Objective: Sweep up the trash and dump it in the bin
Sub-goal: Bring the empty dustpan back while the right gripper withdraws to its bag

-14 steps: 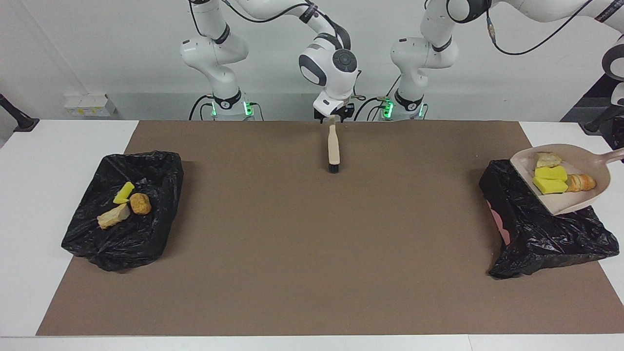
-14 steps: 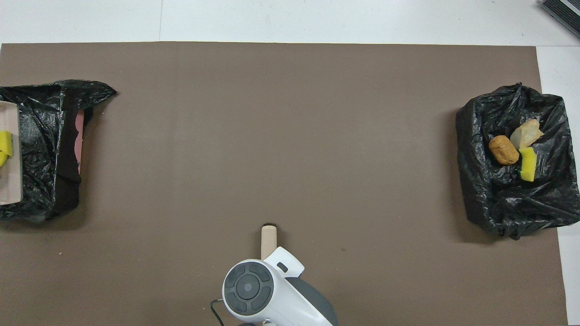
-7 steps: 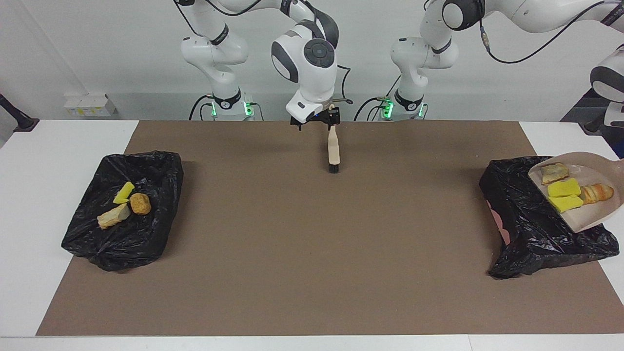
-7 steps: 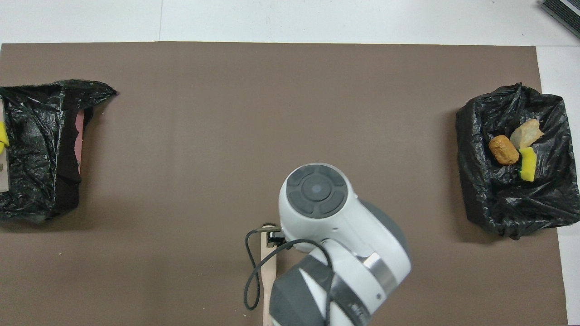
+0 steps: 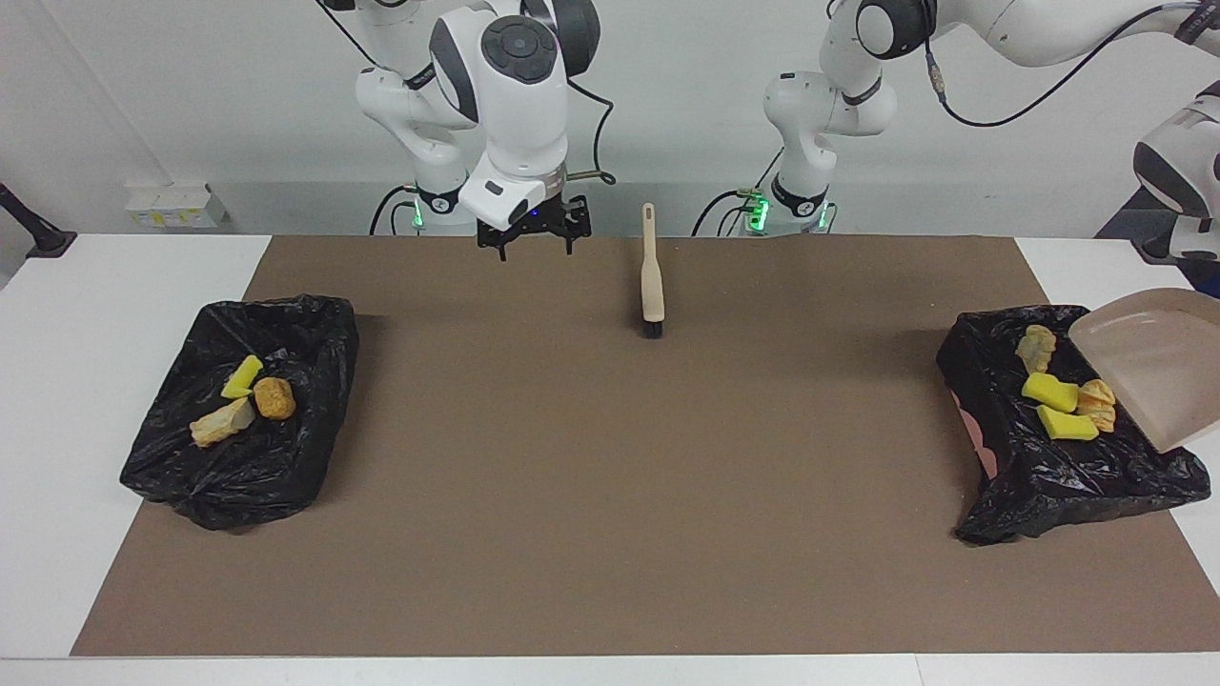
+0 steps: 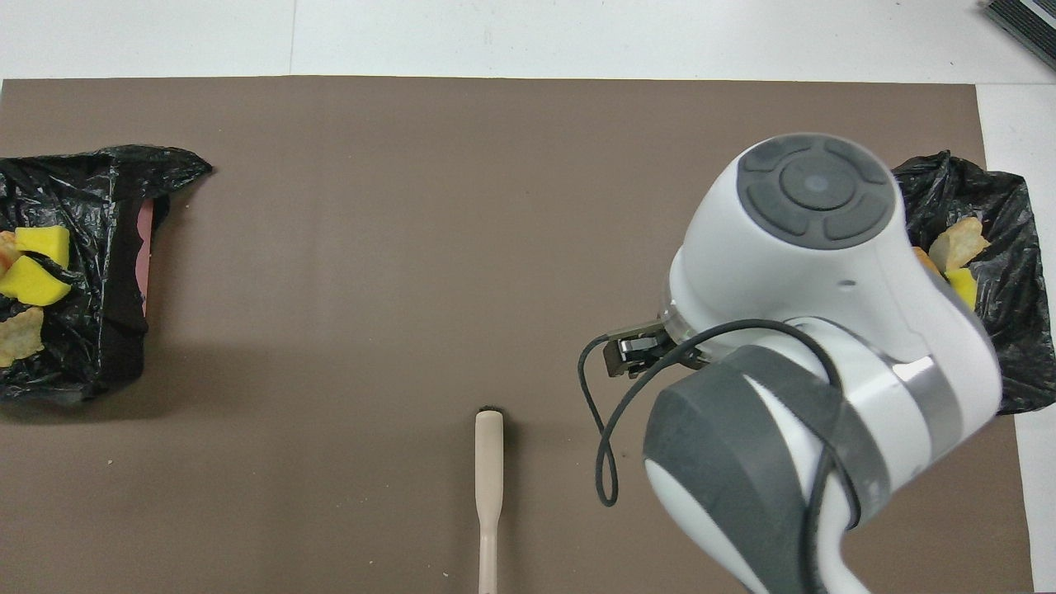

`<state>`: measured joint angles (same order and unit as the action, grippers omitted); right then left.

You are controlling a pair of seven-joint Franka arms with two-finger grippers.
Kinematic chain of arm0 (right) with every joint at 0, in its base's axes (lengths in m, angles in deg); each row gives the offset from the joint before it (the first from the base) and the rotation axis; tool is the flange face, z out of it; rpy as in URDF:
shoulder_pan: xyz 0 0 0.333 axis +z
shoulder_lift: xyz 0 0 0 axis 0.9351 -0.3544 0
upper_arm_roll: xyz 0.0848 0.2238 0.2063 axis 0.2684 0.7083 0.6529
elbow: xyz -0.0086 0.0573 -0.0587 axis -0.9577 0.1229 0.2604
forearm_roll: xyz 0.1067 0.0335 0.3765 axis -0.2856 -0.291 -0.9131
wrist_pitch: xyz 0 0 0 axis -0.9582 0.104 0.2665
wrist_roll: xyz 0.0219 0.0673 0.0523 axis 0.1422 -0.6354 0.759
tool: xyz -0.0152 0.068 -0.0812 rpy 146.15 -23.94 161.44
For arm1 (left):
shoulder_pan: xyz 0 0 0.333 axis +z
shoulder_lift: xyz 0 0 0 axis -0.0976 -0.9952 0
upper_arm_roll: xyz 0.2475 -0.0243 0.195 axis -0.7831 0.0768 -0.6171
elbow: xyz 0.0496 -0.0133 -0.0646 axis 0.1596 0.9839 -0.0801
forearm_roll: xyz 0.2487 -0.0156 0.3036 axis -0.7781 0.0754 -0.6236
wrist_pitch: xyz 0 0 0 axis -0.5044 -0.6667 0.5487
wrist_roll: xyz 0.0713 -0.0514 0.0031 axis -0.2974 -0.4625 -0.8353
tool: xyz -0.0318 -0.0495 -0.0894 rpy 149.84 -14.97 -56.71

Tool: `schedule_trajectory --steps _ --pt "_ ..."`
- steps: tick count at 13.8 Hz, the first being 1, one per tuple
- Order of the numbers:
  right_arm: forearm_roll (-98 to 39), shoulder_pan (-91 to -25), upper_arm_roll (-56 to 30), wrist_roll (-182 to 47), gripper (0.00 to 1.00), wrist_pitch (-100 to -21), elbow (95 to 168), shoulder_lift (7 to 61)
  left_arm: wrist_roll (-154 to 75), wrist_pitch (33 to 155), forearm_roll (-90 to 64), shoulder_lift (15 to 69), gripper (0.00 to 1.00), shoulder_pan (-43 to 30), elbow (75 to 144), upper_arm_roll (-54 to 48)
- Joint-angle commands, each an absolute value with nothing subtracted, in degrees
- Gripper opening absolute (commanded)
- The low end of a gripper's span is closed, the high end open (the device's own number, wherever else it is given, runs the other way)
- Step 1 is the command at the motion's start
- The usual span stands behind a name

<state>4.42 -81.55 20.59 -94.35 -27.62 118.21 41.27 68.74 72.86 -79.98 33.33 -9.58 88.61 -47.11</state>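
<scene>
**At both ends of the table, trash in the bins**

Over the robots' edge of the mat [image 5: 610, 495], the right gripper [image 5: 535, 232] hangs with its fingers spread wide and nothing between them. It is beside the brush [image 5: 652, 278] and clear of it. In the overhead view the right arm's wrist covers much of the mat toward its own end of the table.

The brush lies flat on the mat about midway between the two arms' bases. Its thin handle points to the robots and its dark bristle end points away from them.

The left-end bin [image 5: 1048, 486], lined with a black bag, holds four scraps of trash. They are a tan chunk [image 5: 1034, 348], two yellow sponge pieces [image 5: 1049, 391] [image 5: 1066, 425] and an orange-brown bread piece [image 5: 1098, 406], all lying close together. The overhead view shows this bin [image 6: 82, 206] at its edge, with the two yellow pieces [image 6: 43, 245] [image 6: 33, 281] and a tan one [image 6: 21, 334] in it.

The dustpan [image 5: 1144, 367] is steeply tilted over this bin and empty, its lip low at the bag. I cannot tell whether it touches the bag. Its handle runs out of the facing view, and the left gripper is outside both views, so its grip cannot be told.

The right-end bin [image 5: 248, 481] holds three more scraps. A yellow wedge [image 5: 242, 377], a brown lump [image 5: 274, 398] and a pale chunk [image 5: 221, 423] lie bunched on the black bag. From overhead the right arm hides part of this bin [image 6: 1006, 355]
</scene>
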Motion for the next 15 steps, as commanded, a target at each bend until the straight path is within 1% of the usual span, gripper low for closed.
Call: schedule_trajectory --steps 1,3,4,6,9,11,13,15 --pt "5.97 -83.04 21.29 -91.61 1.00 -25.99 116.90 41.41 67.30 68.44 -84.23 35.97 0.00 -12.06 88.54 -47.59" --pt "6.06 -84.88 20.50 -90.04 1.00 -24.41 116.47 41.59 67.22 64.14 -84.14 38.78 0.00 -12.24 88.46 -45.93" --pt "6.32 -84.89 19.19 -86.98 1.00 -23.45 115.07 41.59 67.04 63.08 -83.88 40.45 0.00 -12.24 88.63 -44.09" --pt "6.76 -83.14 13.32 -81.35 1.00 -22.39 112.60 41.77 65.38 59.57 -83.27 41.61 0.00 -12.24 88.63 -41.36" --pt "6.76 -78.50 1.91 -75.46 1.00 -22.47 112.33 43.26 57.49 52.10 -77.85 43.54 0.00 -11.36 89.51 -34.42" --pt "6.68 -75.15 -6.53 -70.45 1.00 -22.82 112.24 43.44 52.21 48.85 -71.17 45.29 0.00 -11.45 91.61 -31.61" --pt "6.67 -74.52 -11.29 -69.46 1.00 -23.43 112.24 44.23 43.37 46.55 -67.20 47.66 0.00 -11.36 94.50 -26.26" --pt "6.59 -74.43 -14.03 -69.63 1.00 -23.44 112.33 45.19 31.07 45.50 -62.89 50.65 0.00 -11.19 98.63 -20.55"
